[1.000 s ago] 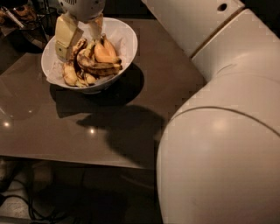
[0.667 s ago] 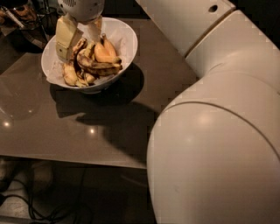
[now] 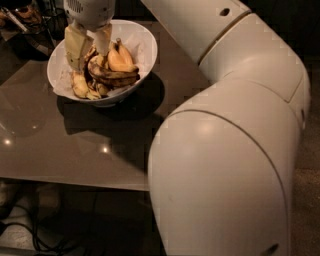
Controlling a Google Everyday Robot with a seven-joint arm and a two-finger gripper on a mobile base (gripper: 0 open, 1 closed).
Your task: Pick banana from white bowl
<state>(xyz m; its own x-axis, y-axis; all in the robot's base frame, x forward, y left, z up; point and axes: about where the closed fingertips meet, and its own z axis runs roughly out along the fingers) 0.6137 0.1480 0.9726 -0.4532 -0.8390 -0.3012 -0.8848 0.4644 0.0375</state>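
The white bowl [image 3: 145,45] stands at the back left of the dark table and holds several bananas. The banana [image 3: 116,77], long, dark and heavily browned, lies across the middle of the pile. My gripper [image 3: 89,60] comes down into the bowl from above. Its two pale fingers [image 3: 75,47] stand apart on either side of the dark banana's left end, with the jaws open. Plumper yellow-orange bananas [image 3: 122,59] lie just right of the gripper. A paler banana [image 3: 80,86] lies at the bowl's left front. The banana's left end is hidden between the fingers.
My large white arm [image 3: 225,150] fills the right half of the view and hides the table's right side. The glossy brown table [image 3: 60,145] has its front edge low in the view. Cables lie on the floor [image 3: 30,225] below. Dark clutter [image 3: 25,15] sits at the back left.
My arm's elbow has swung left and now covers more of the table. The gripper has sunk slightly deeper into the bowl. The bowl and bananas have not moved.
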